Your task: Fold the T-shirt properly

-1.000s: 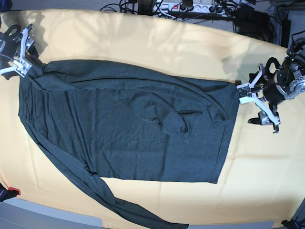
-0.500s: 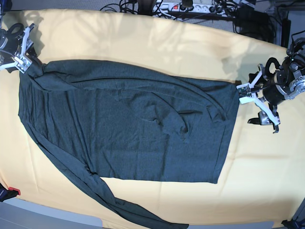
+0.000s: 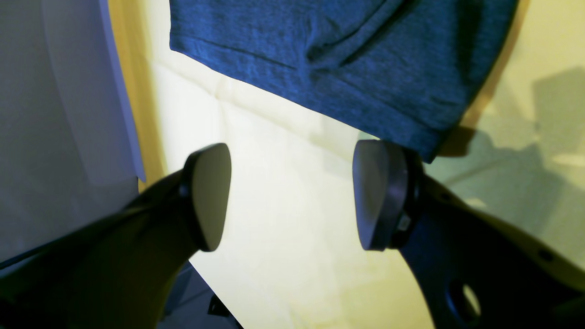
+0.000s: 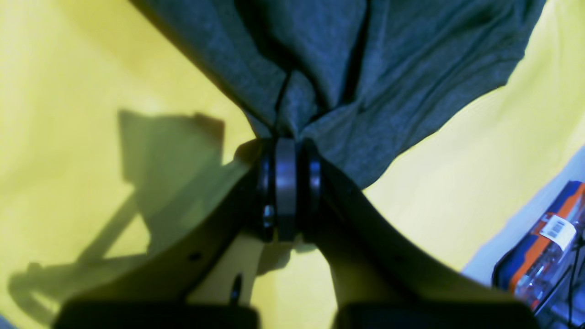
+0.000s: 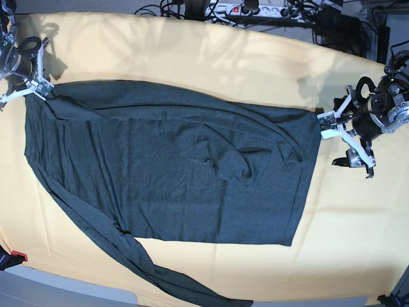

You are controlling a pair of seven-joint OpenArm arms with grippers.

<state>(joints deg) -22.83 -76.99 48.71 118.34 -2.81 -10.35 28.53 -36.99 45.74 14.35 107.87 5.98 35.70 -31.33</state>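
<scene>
The dark charcoal T-shirt (image 5: 172, 160) lies spread on the yellow cloth, with one long sleeve trailing to the front edge (image 5: 185, 288). My right gripper (image 5: 41, 88) at the far left is shut on the shirt's back-left corner. In the right wrist view the closed gripper (image 4: 285, 151) pinches bunched fabric (image 4: 365, 68). My left gripper (image 5: 329, 126) is open and empty just beside the shirt's right hem. In the left wrist view the hemmed corner (image 3: 347, 59) lies just beyond the open gripper (image 3: 292, 196), close to one pad (image 3: 377, 194).
The yellow cloth (image 5: 192, 51) covers the table. A power strip and cables (image 5: 249, 9) lie beyond the back edge. A blue and orange box (image 4: 544, 242) sits off the table near the right arm. A small red item (image 5: 17, 258) is at the front left edge.
My right gripper has moved down and a little sideways, closing on the shirt's corner. The left arm has not moved.
</scene>
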